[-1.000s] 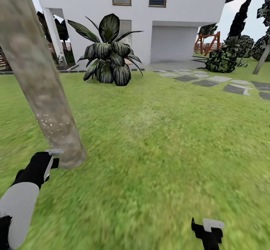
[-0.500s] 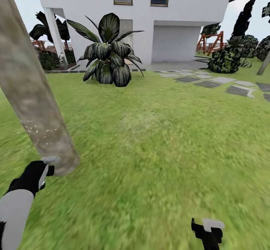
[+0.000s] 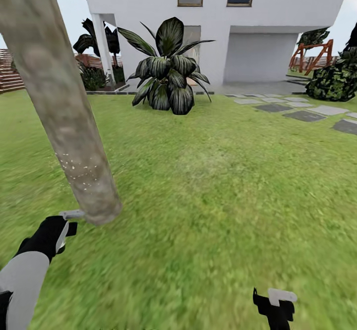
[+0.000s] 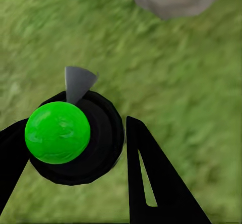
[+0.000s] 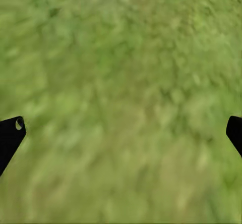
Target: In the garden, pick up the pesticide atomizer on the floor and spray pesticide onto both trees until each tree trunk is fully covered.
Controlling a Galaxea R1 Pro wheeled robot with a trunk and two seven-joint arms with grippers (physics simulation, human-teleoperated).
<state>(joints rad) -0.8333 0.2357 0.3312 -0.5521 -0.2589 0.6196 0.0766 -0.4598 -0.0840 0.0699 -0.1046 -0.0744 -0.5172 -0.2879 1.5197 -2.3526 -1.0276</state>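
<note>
The left gripper is clamped on the pesticide atomizer, its grey nozzle just beside the foot of the tree trunk. White specks dot only a low band of bark, so I'd say good spraying means sweeping the nozzle higher and round the trunk, keeping it close. The left wrist view gives the atomizer's green cap and black body, which the head view hides behind the gripper. The right gripper, well away from the trunk, hangs over grass, fingers wide apart and empty.
</note>
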